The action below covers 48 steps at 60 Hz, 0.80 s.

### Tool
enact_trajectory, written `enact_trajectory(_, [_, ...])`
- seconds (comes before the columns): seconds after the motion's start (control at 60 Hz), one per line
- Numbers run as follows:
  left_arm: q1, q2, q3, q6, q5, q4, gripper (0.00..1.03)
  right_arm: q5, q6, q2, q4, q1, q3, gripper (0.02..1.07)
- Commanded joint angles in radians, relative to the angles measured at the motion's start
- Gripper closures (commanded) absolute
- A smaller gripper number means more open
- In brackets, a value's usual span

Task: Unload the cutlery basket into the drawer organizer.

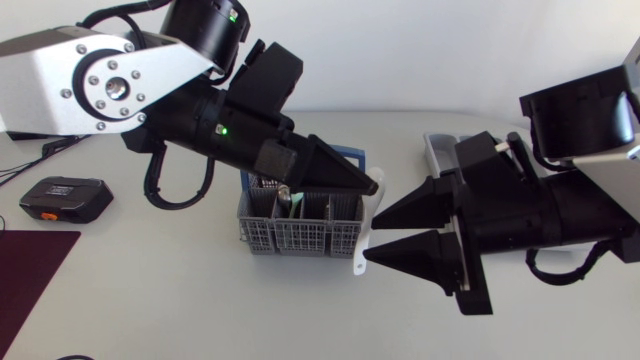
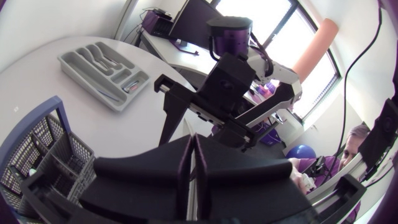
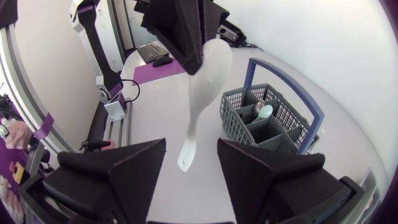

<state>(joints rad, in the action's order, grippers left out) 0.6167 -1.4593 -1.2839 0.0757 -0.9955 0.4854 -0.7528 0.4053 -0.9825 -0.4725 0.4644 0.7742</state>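
- Left gripper (image 1: 372, 186) is out over the right end of the cutlery basket (image 1: 295, 228), fingers pinched together on the bowl end of a white spoon (image 1: 364, 243).
- Right wrist view: the spoon (image 3: 202, 81) hangs handle-down from the left gripper (image 3: 194, 62), slightly tilted, clear of the surface (image 1: 200, 310).
- Right gripper (image 1: 372, 241) faces the basket from the right, fingers spread wide. The spoon's handle end sits in the gap between them. No contact with either finger (image 3: 124, 177) seen, so it grasps nothing.
- Basket: grey mesh with a blue handle (image 3: 283, 78), standing upright on the surface. At least one pale utensil end (image 3: 265, 112) shows in a middle compartment. Other contents are too small to identify.
- Drawer organizer (image 2: 102, 71): grey tray, well apart from the basket and beyond the right arm. In the head view it (image 1: 440, 150) is largely covered by that arm.
- Also on the surface, at the left: a black box (image 1: 65, 198) and the corner of a dark red mat (image 1: 30, 270).
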Motion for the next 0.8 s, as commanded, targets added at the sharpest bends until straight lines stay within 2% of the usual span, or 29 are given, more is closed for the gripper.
enact_trajectory(0.0, [-0.008,-0.021,-0.025,0.007,-0.034,0.013,1.0,-0.011,0.017,0.011,-0.011,0.017,-0.032,0.66])
enact_trajectory(0.167, [-0.009,-0.027,-0.009,0.007,-0.054,0.013,1.0,-0.017,0.021,0.015,-0.011,0.037,-0.033,0.86])
enact_trajectory(0.233, [-0.009,-0.029,-0.006,0.007,-0.055,0.013,1.0,-0.017,0.021,0.013,-0.009,0.039,-0.033,0.97])
enact_trajectory(0.45, [-0.014,-0.027,-0.006,0.006,-0.055,0.013,0.98,-0.025,0.021,0.016,-0.02,0.034,-0.035,1.01])
enact_trajectory(0.55, [-0.014,-0.027,-0.006,0.006,-0.055,0.013,0.84,-0.025,0.02,0.018,-0.023,0.034,-0.035,1.01])
enact_trajectory(0.633, [-0.014,-0.026,-0.012,0.004,-0.055,0.013,0.59,-0.025,0.021,0.019,-0.025,0.036,-0.039,1.01])
enact_trajectory(0.717, [-0.025,-0.021,-0.035,-0.001,-0.054,0.015,0.44,-0.025,0.021,0.018,-0.028,0.036,-0.046,1.01])
enact_trajectory(0.75, [-0.029,-0.021,-0.055,-0.004,-0.052,0.015,0.35,-0.025,0.021,0.016,-0.029,0.036,-0.049,1.01])
enact_trajectory(0.783, [-0.032,-0.021,-0.065,-0.004,-0.046,0.016,0.31,-0.022,0.023,0.015,-0.034,0.034,-0.052,1.01])
